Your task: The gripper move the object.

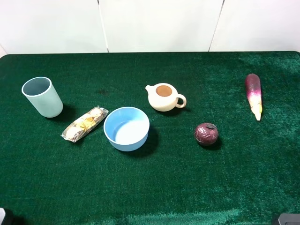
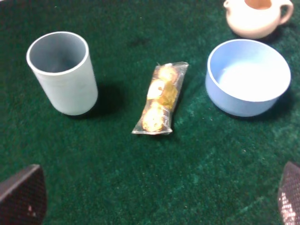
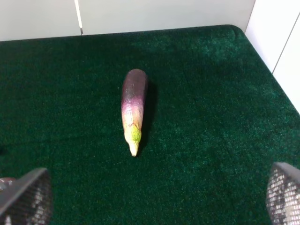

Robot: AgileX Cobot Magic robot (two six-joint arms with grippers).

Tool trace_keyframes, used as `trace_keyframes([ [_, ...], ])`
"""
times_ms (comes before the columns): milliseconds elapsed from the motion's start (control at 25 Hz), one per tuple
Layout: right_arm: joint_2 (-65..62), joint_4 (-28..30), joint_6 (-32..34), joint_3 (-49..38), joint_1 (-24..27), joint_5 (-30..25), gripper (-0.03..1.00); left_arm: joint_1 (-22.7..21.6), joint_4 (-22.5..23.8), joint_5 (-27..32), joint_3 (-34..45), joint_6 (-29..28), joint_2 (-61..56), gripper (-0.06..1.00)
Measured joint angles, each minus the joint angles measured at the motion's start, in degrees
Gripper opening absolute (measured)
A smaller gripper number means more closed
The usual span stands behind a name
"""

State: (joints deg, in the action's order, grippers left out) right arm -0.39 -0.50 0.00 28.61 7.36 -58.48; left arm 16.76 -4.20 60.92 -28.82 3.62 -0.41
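Noting the object (image 1: 206, 134) on my right half, near the right gripper (image 3: 154, 206); its fingers spread, empty. Left gripper (image 2: 154, 206) likewise spread.

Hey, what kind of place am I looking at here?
Probably a robot test bench, not a kitchen: green felt tabletop, plain white panels behind, and unrelated props spread apart, such as teapot, bowl and eggplant.
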Motion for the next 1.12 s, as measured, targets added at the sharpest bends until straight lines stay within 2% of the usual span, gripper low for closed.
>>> trace_keyframes([
  [240,0.0,0.0,0.0,0.0,0.0,0.0,0.69,-6.4,0.0,0.0,0.0,0.0,0.0,0.99],
  [440,0.0,0.0,0.0,0.0,0.0,0.0,0.69,-9.7,0.0,0.0,0.0,0.0,0.0,0.99],
  [1120,0.0,0.0,0.0,0.0,0.0,0.0,0.69,-9.9,0.0,0.0,0.0,0.0,0.0,0.99],
])
